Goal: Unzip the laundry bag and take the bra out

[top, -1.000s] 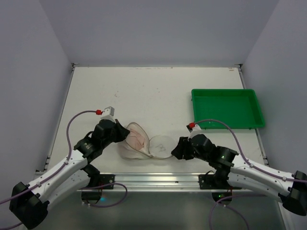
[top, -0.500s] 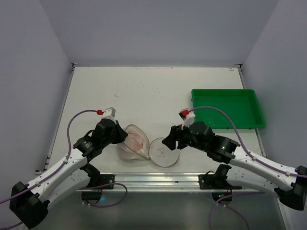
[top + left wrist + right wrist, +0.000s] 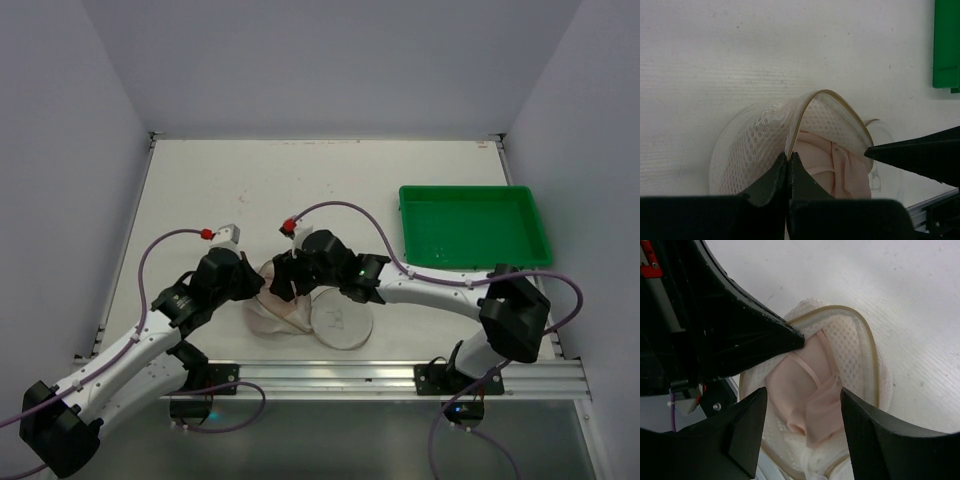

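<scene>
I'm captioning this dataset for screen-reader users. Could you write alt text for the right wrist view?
The right gripper, jaws open, hovers over the unzipped laundry bag, where a pink bra lies exposed. The left gripper pinches the bag's beige rim.

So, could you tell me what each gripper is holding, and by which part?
The left gripper pinches the laundry bag by its beige zip rim; the right gripper, open over the bra, holds nothing.
</scene>
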